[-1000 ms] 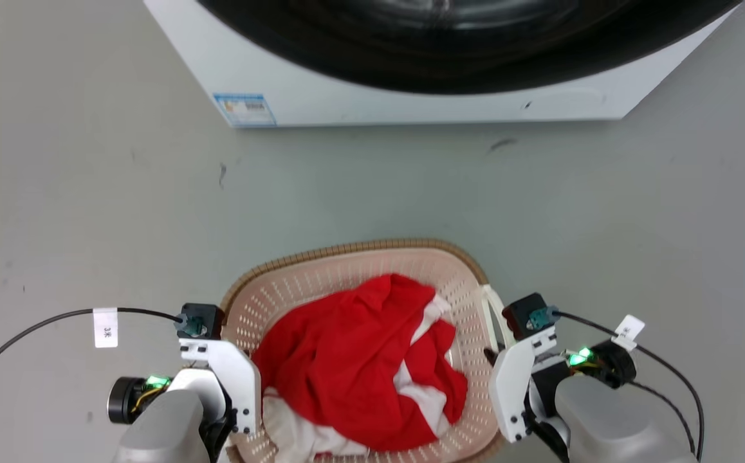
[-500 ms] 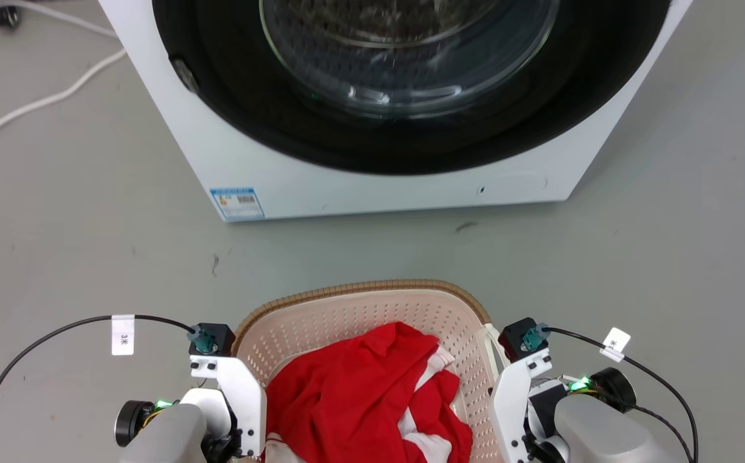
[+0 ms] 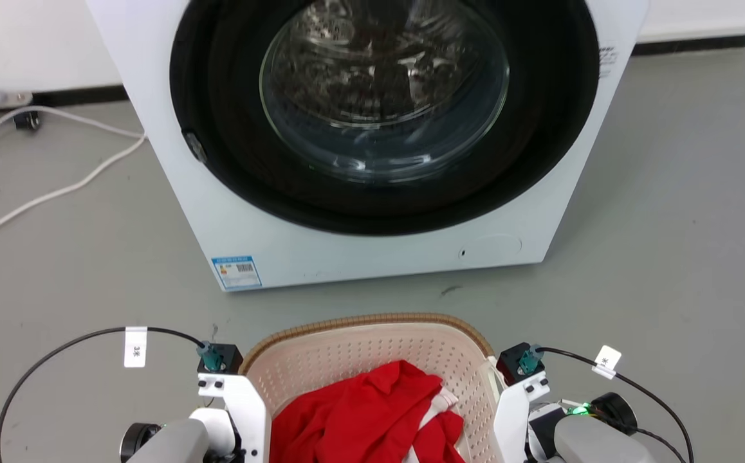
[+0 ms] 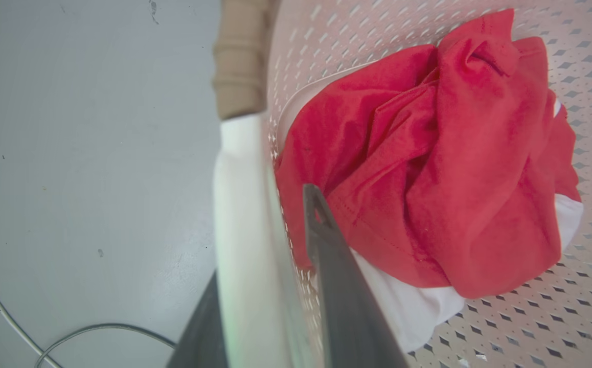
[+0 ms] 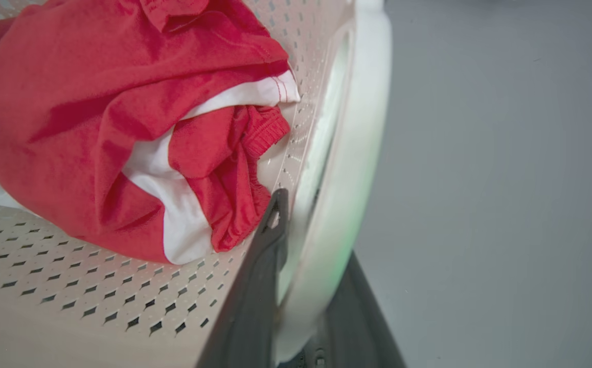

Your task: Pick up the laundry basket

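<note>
1 laundry basket sat low in the head view, between the 2 arms and just in front of 1 white washer, with a strip of grey floor between them. Whether its base touched the floor could not be told. Inside lay 1 bundle of red and white cloth.

The left gripper was clamped on the basket's left handle: 1 dark finger stood inside the perforated wall beside the cloth, the other outside, with the white handle pinched between the 2. The right gripper held the right handle the same way, with 1 finger inside and 1 outside.

The washer showed 1 round glass door in a black ring and 1 blue sticker at its lower left corner. 2 black cables curved from the wrists, each carrying 1 white tag. White cords trailed over the floor to the washer's left.
</note>
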